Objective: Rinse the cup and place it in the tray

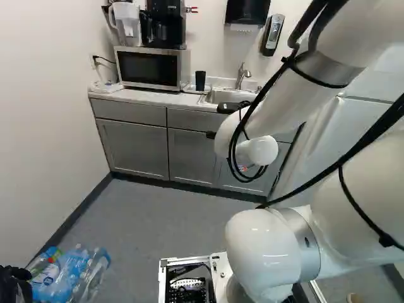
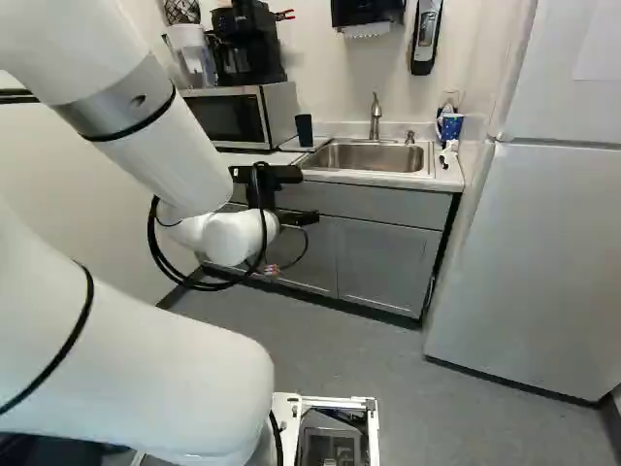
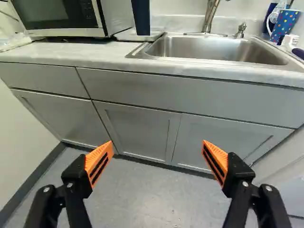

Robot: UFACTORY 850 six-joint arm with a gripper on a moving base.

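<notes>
The pincer [image 2: 297,217] is spread wide. Ahead of it on the counter [image 3: 66,53], one dark cup [image 3: 141,17] stands on one tray [image 3: 125,35], beside one sink [image 3: 213,48]; one spotted cup [image 3: 286,22] stands beyond.

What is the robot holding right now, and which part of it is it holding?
Nothing is held: in the wrist view the orange-padded fingers stand wide apart with nothing between them.
</notes>
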